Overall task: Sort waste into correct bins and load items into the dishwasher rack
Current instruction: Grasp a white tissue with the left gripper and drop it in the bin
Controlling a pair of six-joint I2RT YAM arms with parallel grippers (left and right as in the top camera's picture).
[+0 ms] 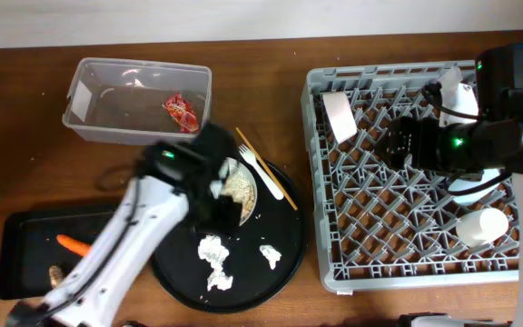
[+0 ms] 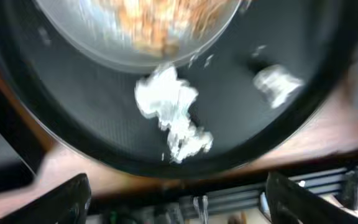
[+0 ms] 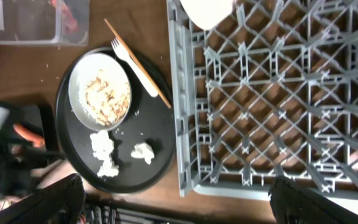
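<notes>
Top-down; wrists share tray (image 1: 284, 238), L prob. closer.

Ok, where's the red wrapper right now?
In the overhead view the red wrapper lies inside the clear tub, near its right end, upper left of the picture, just above the round black tray.

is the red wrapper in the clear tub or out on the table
In the tub. The overhead view shows the red wrapper lying on the floor of the clear tub, inside its walls and near the right end.
</notes>
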